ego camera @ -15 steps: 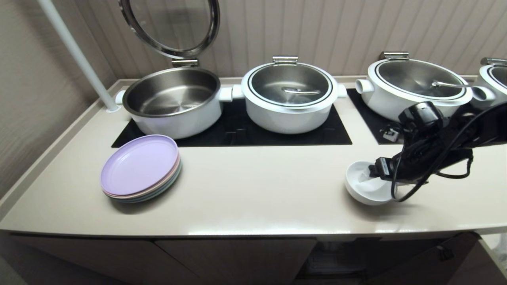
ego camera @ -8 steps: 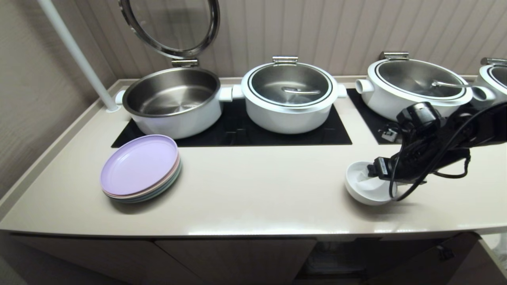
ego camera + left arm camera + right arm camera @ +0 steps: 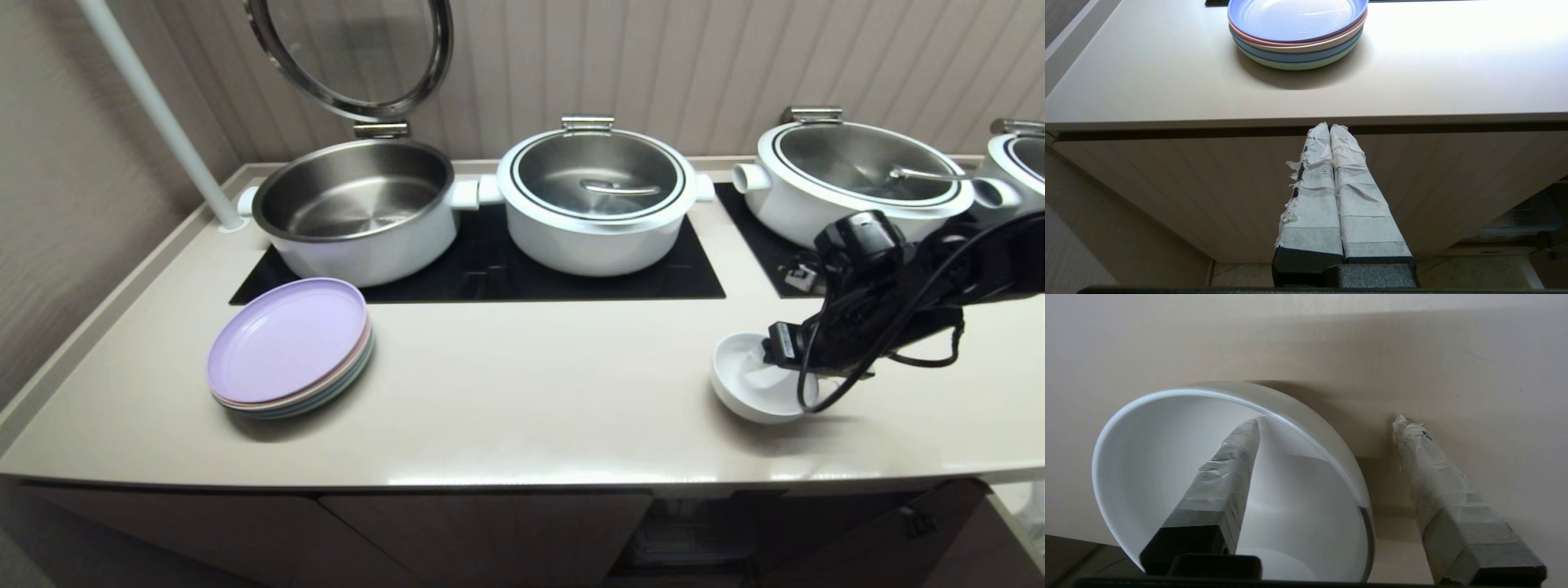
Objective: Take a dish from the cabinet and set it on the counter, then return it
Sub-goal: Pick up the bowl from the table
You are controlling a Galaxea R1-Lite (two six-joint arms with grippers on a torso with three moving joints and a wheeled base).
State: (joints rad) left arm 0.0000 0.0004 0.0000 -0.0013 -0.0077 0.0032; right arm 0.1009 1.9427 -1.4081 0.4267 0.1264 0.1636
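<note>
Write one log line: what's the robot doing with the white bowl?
right tool: open, straddling bowl wall | bowl: tilted on counter | left tool: shut, parked below counter

Our right pincer (image 3: 1327, 420) draws its fingers closer about the dish (image 3: 755, 384) wall, and the dish still sits tilted on the worktop (image 3: 522, 392).

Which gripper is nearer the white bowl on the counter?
The right. The right gripper straddles the bowl's rim, one finger inside and one outside. The left gripper hangs below the counter edge, in front of the cabinet door, near the stacked plates.
</note>
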